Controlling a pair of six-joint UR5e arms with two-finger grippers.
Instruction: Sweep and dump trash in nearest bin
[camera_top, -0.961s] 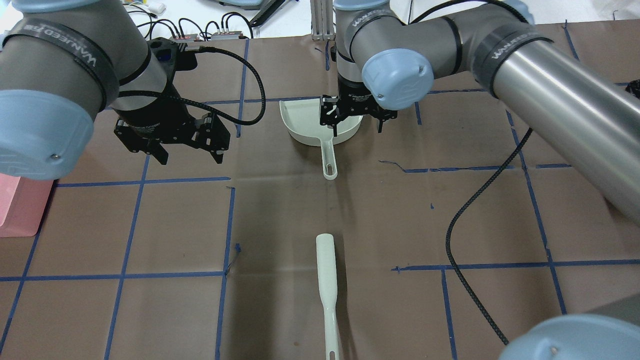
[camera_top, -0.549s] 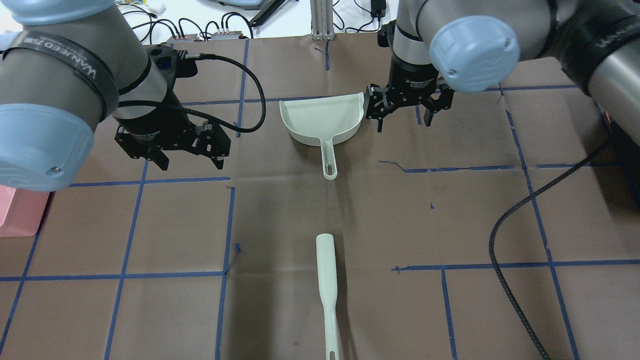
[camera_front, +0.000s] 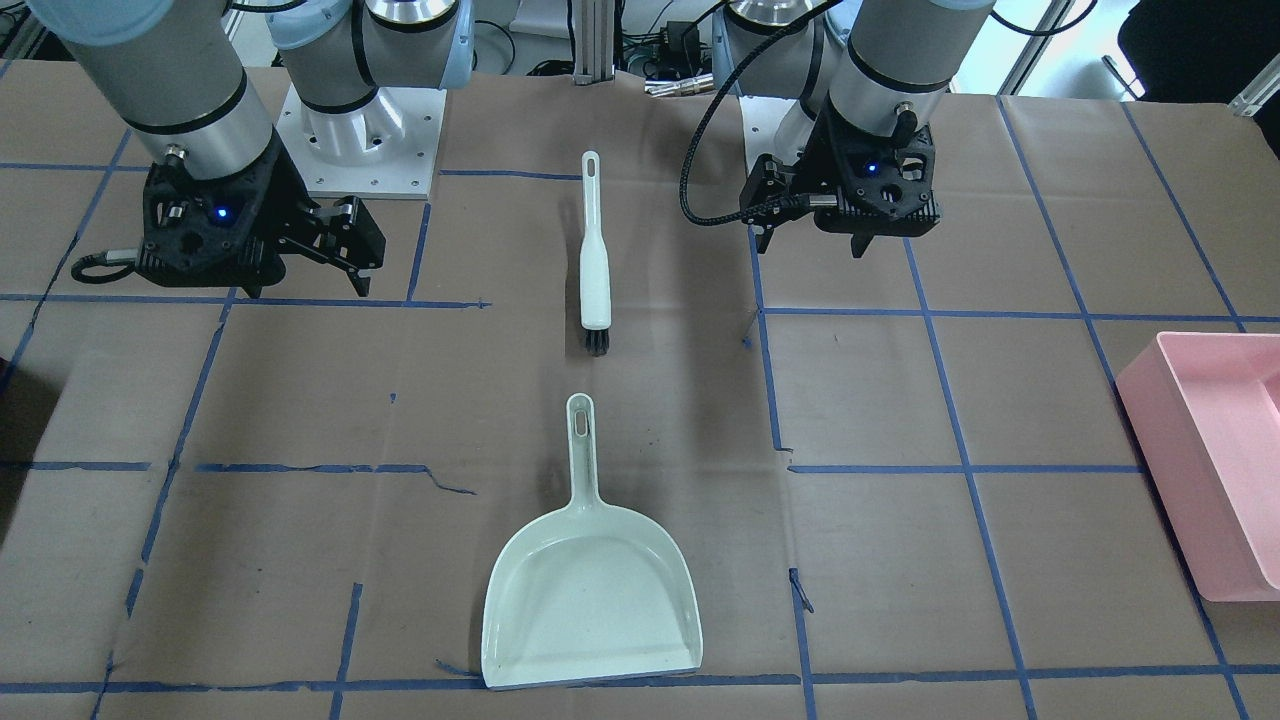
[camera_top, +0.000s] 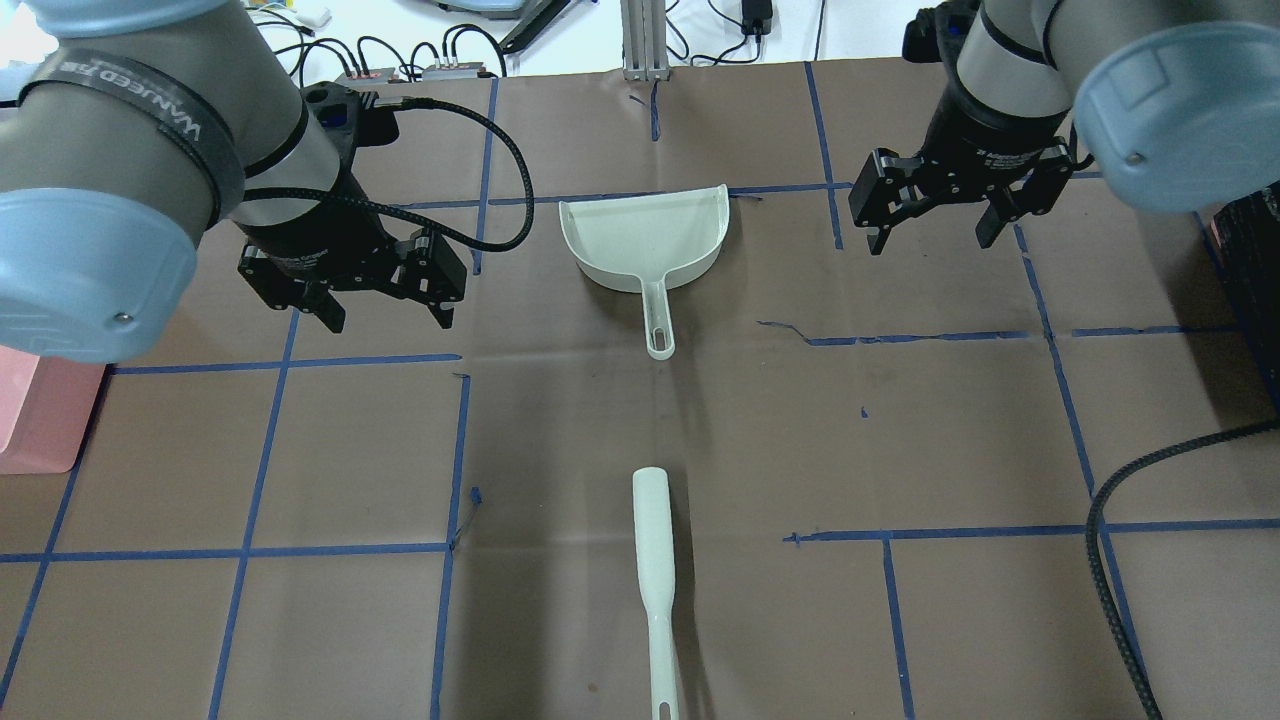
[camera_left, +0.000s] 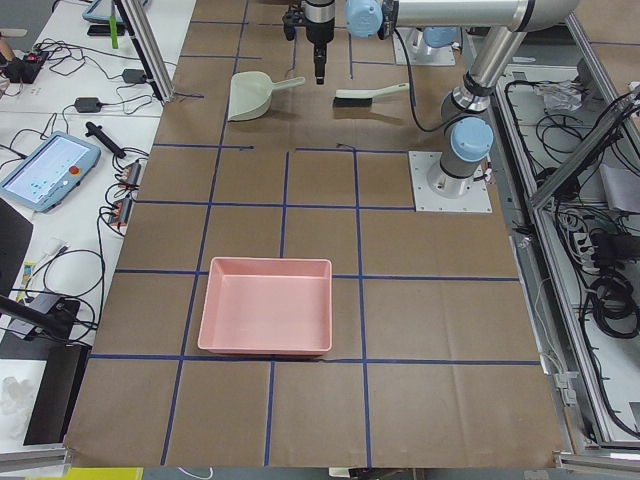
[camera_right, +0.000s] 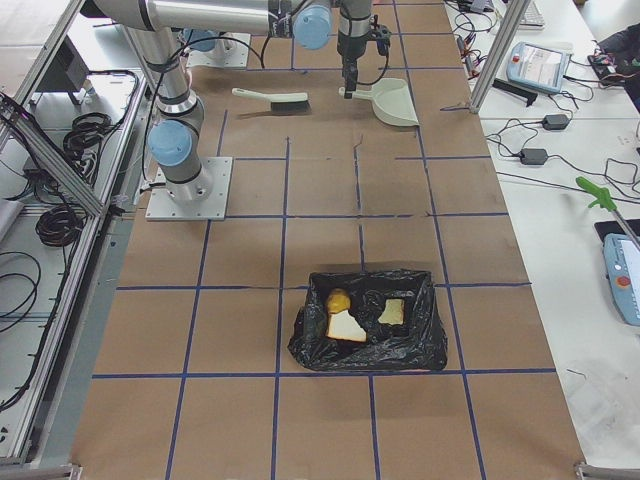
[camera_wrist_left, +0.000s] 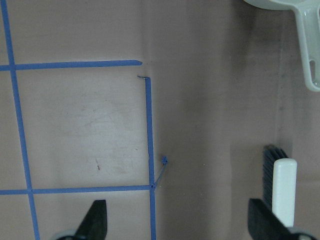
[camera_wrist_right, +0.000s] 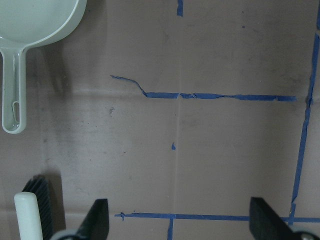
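The left gripper (camera_top: 386, 318) hangs above the table on the robot's left of the dustpan (camera_top: 640, 240), its fingers spread wide and holding nothing. The right gripper (camera_top: 930, 240) hangs on the dustpan's other side, its fingers equally wide apart and empty. The trash (camera_right: 346, 326) lies in a black bin (camera_right: 428, 350), well apart from the dustpan.

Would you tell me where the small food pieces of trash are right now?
In the exterior right view, the yellow lump and two white bread pieces lie inside the black bag-lined bin at the table's near end, far from the green dustpan.
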